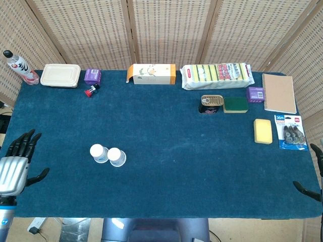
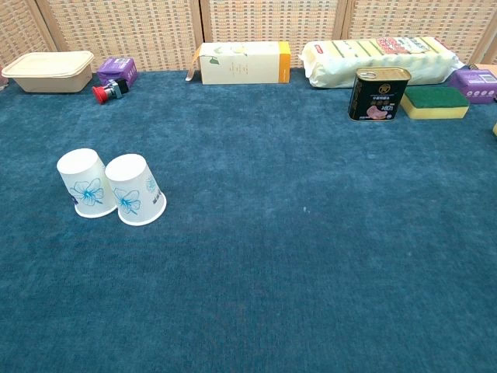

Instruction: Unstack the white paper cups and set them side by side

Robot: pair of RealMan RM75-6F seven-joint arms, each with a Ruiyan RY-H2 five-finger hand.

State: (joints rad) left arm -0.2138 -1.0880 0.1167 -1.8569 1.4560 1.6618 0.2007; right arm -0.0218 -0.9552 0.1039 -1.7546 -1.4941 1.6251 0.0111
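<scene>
While the two white paper cups with blue flower prints are sitting upside down on the dark blue cloth-covered table, they are touching side by side: left cup and right cup, near-left part of the table.

Left hand is hanging off the near-left table edge, well apart from the cups, fingers spread and holding nothing. Chest view isn't showing it.

Right hand is barely peeking in at the near-right edge; only dark fingertips are showing, so I can't tell whether it's spread or curled.

Along the far edge, left to right:
- clear plastic bottle with red-white label
- beige lidded food container
- small purple box, small red-and-black object lying just near it
- white-and-orange carton
- pack of yellow-green sponges

Right of centre, a black tin can is standing beside a green scouring pad. Further right: second purple box, brown spiral notebook, yellow sponge, blue blister pack.
</scene>
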